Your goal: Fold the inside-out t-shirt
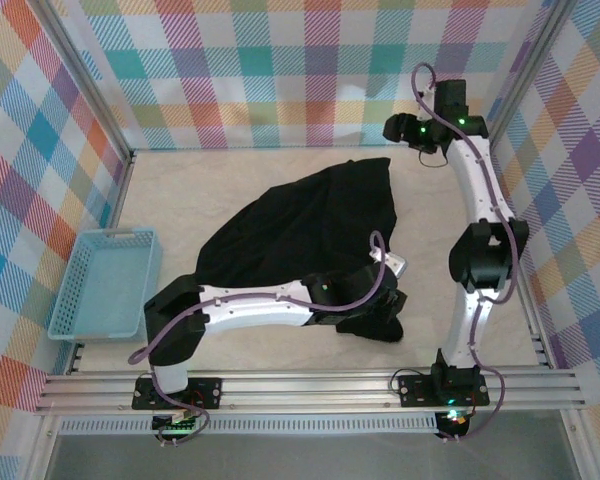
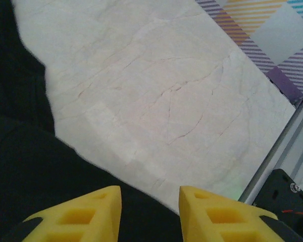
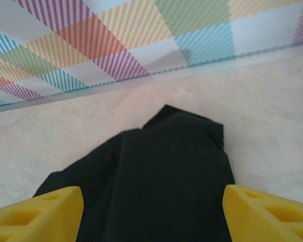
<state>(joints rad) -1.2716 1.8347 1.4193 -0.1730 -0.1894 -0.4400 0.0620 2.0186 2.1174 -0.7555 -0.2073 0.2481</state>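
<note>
Item 1, basket [image 1: 105,285]: light blue plastic with latticed walls. It is placed at the nine o'clock edge of the table [image 1: 230,180], apart from the cloth.

Item 2, t-shirt [image 1: 300,225]: plain black and limp, spread crumpled over the middle of the table. One corner is drawn out toward one o'clock, and a bunched edge lies at about five o'clock under the left arm.

Item 3, left gripper [image 2: 150,212]: its yellow fingers [image 2: 91,212] are parted by a narrow gap, over the dark fabric at the shirt's near edge. Nothing is pinched between them. Contact with the cloth cannot be judged.

Item 4, right gripper [image 3: 154,194]: its yellow fingers [image 3: 45,206] are spread wide. It is poised over the shirt's far corner near the checked wall [image 3: 141,40], and nothing is held.
</note>
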